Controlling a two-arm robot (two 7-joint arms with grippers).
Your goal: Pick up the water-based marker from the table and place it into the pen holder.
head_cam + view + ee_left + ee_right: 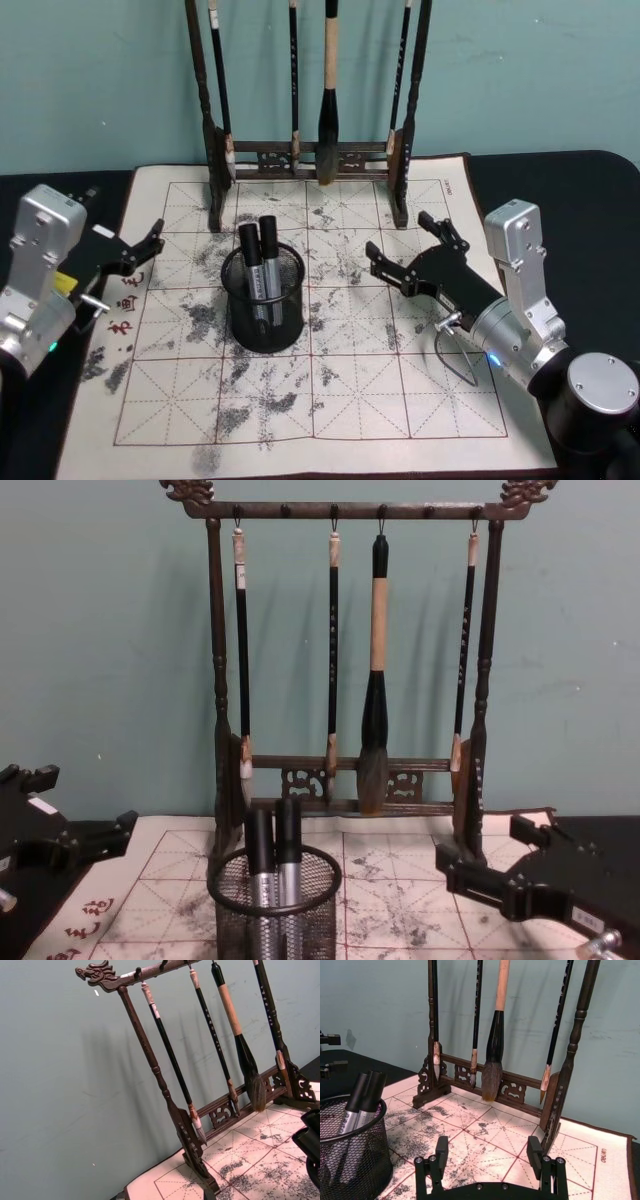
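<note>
In the pen holder (264, 300) stand 2 markers (257, 270), seemingly capped. Right tool (403, 247) hovers beside it, released and empty. Left tool (145, 248) too, over the tabletop (400, 400).

the brush rack (305, 150) is cut off at the top of the head view, so its crossbar and the upper ends of the hanging brushes (328, 90) are lost there. inside the pen holder (264, 300) the lower bodies of the two markers (258, 270) sit behind the black mesh, and in the chest view the cup's base runs off the bottom edge. the small red characters (128, 300) on the mat are too small to read.
</note>
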